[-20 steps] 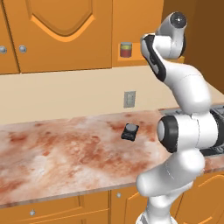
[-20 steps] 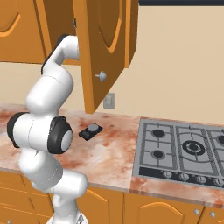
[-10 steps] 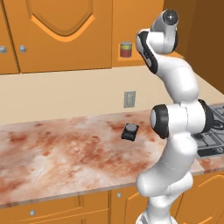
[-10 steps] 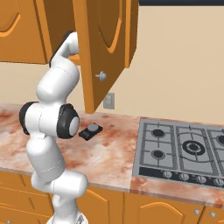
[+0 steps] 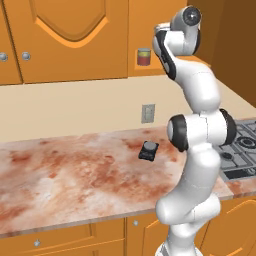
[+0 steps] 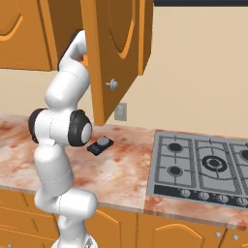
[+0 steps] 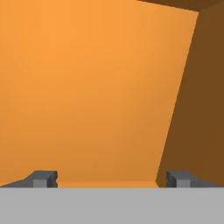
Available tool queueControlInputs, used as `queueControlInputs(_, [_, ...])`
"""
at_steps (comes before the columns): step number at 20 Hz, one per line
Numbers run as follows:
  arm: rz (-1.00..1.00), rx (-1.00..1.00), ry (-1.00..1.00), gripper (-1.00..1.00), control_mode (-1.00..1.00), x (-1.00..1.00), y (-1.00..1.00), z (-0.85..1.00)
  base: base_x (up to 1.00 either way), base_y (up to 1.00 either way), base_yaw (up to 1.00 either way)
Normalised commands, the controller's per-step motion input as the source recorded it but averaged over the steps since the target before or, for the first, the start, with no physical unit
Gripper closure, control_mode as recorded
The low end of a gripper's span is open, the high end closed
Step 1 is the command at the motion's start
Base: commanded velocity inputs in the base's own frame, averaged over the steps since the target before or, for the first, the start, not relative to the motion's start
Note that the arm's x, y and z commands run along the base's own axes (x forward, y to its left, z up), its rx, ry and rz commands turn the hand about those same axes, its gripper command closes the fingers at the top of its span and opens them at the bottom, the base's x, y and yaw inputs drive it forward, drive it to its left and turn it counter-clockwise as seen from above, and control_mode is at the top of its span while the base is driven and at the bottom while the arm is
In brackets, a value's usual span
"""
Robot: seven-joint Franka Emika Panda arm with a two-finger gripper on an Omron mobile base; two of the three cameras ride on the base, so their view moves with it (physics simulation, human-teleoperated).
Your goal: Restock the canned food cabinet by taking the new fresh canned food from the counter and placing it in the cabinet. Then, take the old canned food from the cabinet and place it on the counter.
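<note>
The old canned food (image 5: 143, 56), yellow-green on top and dark red below, stands upright on the ledge of the open orange cabinet (image 5: 145, 30). My arm reaches up into that niche just right of the can, with the hand beside it. In the hand view my gripper (image 7: 112, 179) is open, its fingertips (image 7: 43, 178) far apart with nothing between them, facing the bare orange cabinet wall (image 7: 87, 87). The new fresh canned food is out of view. The marbled counter (image 5: 75, 175) runs below.
A small black block with a grey round top (image 5: 148, 150) lies on the counter near my arm. The open cabinet door (image 6: 121, 48) with its knob (image 6: 112, 84) hangs right of my arm. A gas stove (image 6: 203, 164) sits at the right; a wall socket (image 5: 148, 113) is under the cabinet.
My arm has straightened upward, its elbow swinging in over the base, and the hand has gone further into the cabinet. The old can and the black block stay put.
</note>
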Motion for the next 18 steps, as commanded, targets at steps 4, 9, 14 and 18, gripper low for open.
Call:
queueControlInputs(4, [0.00, 0.00, -0.25, -1.00, -1.00, -0.76, 0.14, 0.29, 0.00, 0.00, 0.00])
queueControlInputs(9, [0.03, 0.00, -0.09, -1.00, -1.00, -1.00, 0.42, -0.07, 0.00, 0.00, 0.00])
queueControlInputs(14, [0.13, 0.00, 0.00, -1.00, -1.00, -1.00, 0.53, 0.00, 0.00, 0.00, 0.00])
queueControlInputs(18, [0.15, 0.05, 0.16, -1.00, -1.00, -0.94, 0.43, 0.08, 0.00, 0.00, 0.00])
